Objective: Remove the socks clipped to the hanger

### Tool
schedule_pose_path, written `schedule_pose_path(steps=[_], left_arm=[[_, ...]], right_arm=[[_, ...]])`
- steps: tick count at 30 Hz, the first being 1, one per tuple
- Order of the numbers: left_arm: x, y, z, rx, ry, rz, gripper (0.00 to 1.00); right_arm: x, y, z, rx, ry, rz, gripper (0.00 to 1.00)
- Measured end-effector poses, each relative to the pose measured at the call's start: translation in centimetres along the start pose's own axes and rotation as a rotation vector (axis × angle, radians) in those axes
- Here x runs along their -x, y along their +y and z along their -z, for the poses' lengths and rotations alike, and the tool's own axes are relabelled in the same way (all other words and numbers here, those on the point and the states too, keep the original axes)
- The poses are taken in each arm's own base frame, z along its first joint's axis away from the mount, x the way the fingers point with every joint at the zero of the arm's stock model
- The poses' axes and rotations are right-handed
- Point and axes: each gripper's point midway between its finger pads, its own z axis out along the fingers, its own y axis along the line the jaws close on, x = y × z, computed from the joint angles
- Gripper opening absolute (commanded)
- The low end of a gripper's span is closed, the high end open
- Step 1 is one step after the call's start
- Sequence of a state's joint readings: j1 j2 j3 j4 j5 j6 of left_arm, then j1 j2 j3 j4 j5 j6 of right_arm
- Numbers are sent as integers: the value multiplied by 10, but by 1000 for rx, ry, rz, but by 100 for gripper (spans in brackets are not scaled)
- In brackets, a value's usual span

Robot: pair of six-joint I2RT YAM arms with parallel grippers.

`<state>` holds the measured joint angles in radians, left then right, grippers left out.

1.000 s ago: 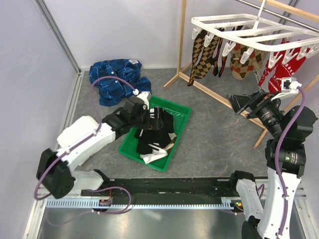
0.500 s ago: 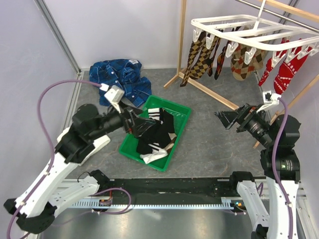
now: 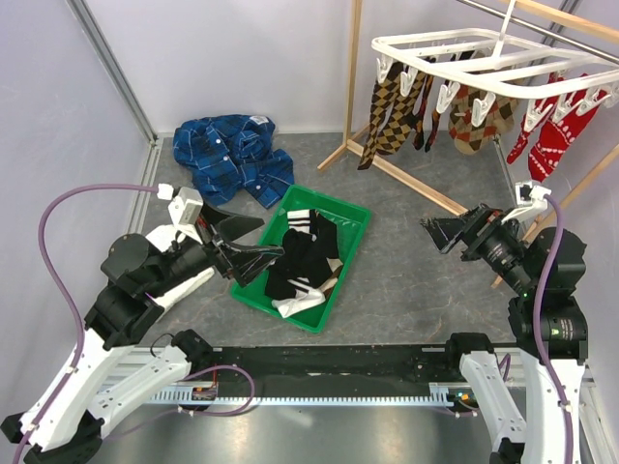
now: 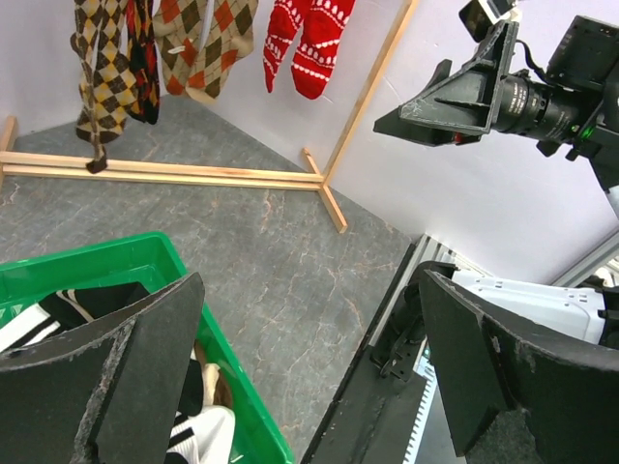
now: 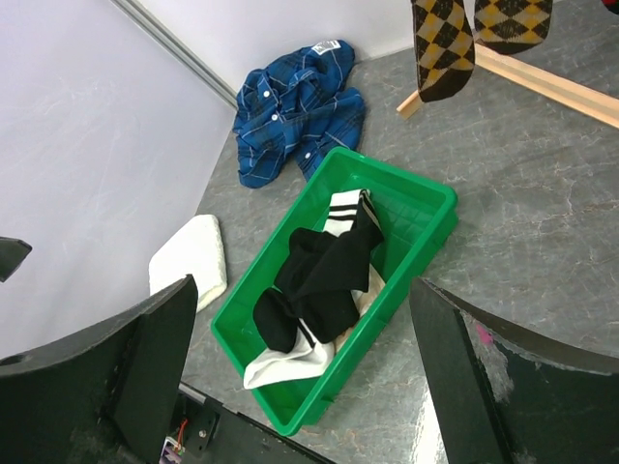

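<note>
The white grid hanger [image 3: 455, 58] hangs at the back right. Clipped to it are brown argyle socks [image 3: 387, 101], a dark sock [image 3: 426, 116], tan argyle socks [image 3: 479, 121] and red patterned socks [image 3: 551, 145]. The argyle [image 4: 97, 77] and red socks [image 4: 309, 39] also show in the left wrist view. Black and white-striped socks [image 3: 300, 266] lie in the green bin [image 3: 353, 246]. My left gripper [image 3: 247, 244] is open and empty high above the bin's left rim. My right gripper [image 3: 447, 235] is open and empty, below and in front of the hanger.
A wooden pole stand [image 3: 416, 184] carries the hanger; its base bars cross the floor at the right. A blue plaid shirt [image 3: 227, 150] lies at the back left. A folded white cloth [image 5: 189, 261] lies left of the bin [image 5: 426, 208].
My left gripper has pulled back left from over the bin's socks and now stands open high above its rim. My right gripper has dropped away from the hanger toward the near side.
</note>
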<state>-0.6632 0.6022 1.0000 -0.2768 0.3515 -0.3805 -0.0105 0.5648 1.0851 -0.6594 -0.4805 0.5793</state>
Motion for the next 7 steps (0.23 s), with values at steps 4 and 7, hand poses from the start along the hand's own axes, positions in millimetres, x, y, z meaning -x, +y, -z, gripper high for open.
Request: schedule_pose_path(steps=[4, 7], left_arm=[[-4, 0, 3, -1, -2, 7, 99], [-7, 1, 3, 1, 3, 15, 99]], right_arm=[[0, 0, 0, 2, 2, 0, 98], [0, 0, 0, 3, 3, -2, 98]])
